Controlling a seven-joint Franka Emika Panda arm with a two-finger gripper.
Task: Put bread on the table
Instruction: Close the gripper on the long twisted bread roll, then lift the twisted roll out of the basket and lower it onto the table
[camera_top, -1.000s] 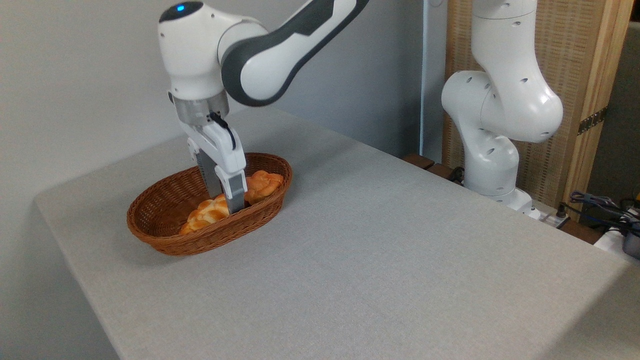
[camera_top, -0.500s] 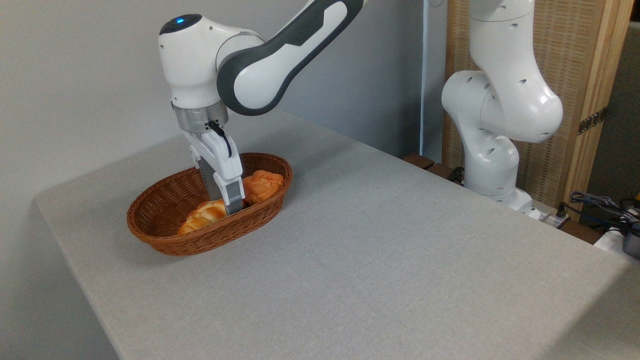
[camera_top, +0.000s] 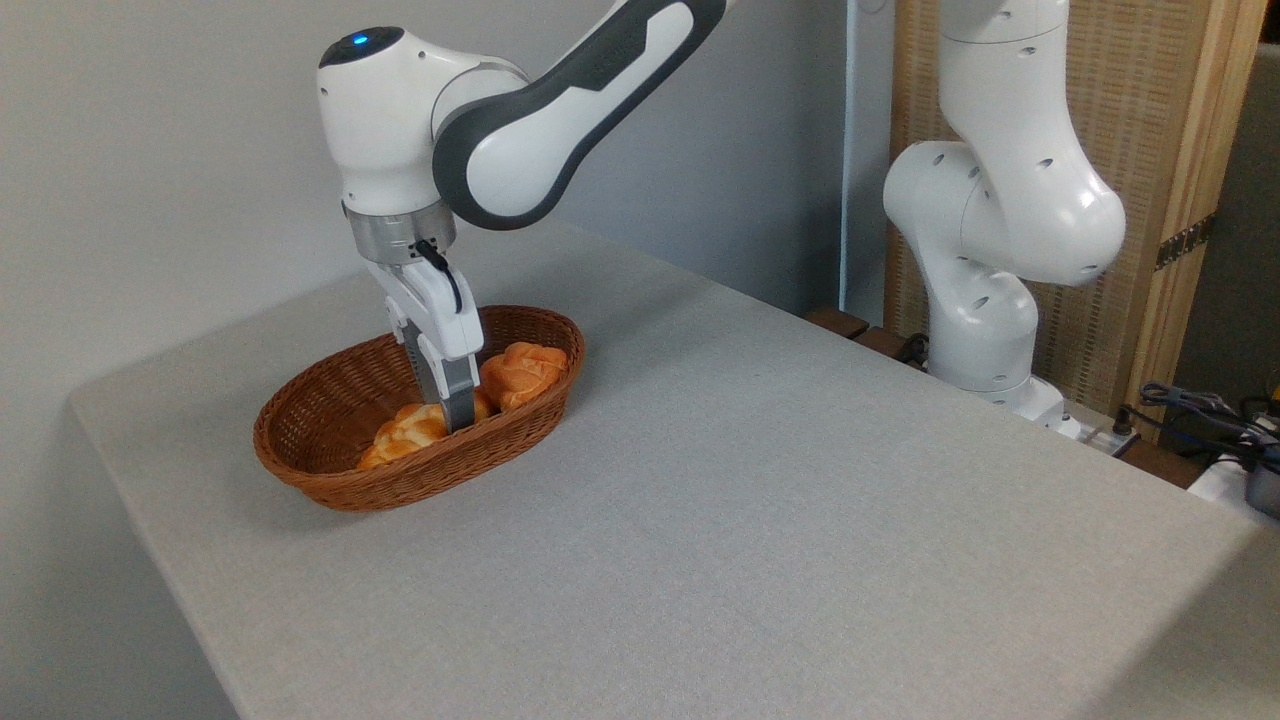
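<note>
The white arm bends down from above, and its gripper (camera_top: 452, 418) points straight into the brown basket (camera_top: 330, 480) on the far left of the table (camera_top: 760, 520). Its fingers sit close on the bread (camera_top: 405, 438), seeming to pinch it. A round bun (camera_top: 522, 370) lies just right of it.
</note>
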